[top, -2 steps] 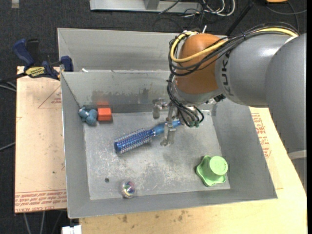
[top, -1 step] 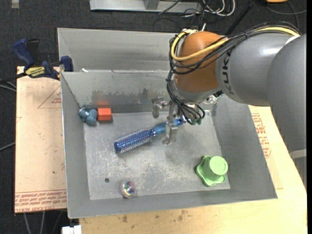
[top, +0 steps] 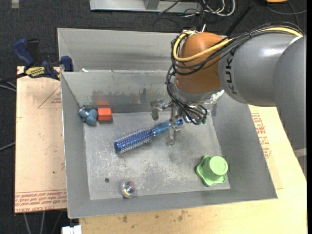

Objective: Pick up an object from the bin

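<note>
A blue hairbrush (top: pixel 134 140) lies slantwise in the middle of the bin, with its bristle head to the lower left and its thin handle pointing up and to the right. My gripper (top: pixel 164 125) hangs low over the handle end. One finger (top: pixel 156 111) stands behind the handle and the other (top: pixel 171 134) in front of it. The fingers are open, with a gap much wider than the handle, and they are not pressing on it.
An orange block (top: pixel 104 114) and a small blue lump (top: pixel 88 116) sit by the back left wall. A green round-topped piece (top: pixel 212 170) lies at the front right. A small shiny ball (top: pixel 128 189) is at the front edge. The arm's orange cover and cables hang over the back right.
</note>
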